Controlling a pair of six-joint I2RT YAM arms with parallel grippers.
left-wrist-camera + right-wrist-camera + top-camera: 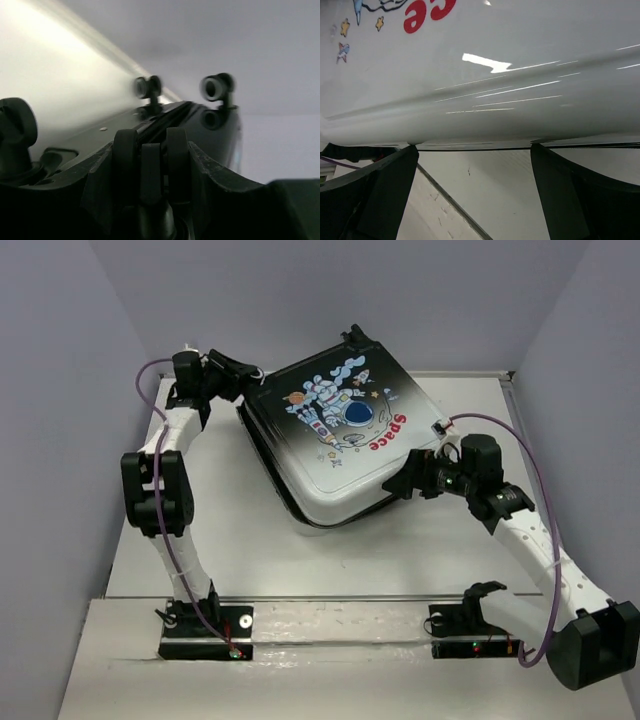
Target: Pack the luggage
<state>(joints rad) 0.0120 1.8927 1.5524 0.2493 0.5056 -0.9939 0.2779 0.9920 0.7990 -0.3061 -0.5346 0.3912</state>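
A white table (300, 560) fills the middle of the frame, boxed in by pale lilac walls (300, 290) at the top, left and right. A shiny metal rail (340, 620) crosses near the bottom. Seen close from the right wrist, a dark seam (451, 200) slants across the tabletop.

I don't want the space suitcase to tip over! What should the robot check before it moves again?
1. Hold of the left gripper on the wheel: ok, fingers press both sides.
2. The right gripper ready: ok, open wide, fingertips at the white edge of the luggage.
3. Both halves shut tight: cannot tell, a dark seam shows.
4. Things packed inside: cannot tell, the shell hides them.
5. Resting on the table: ok.
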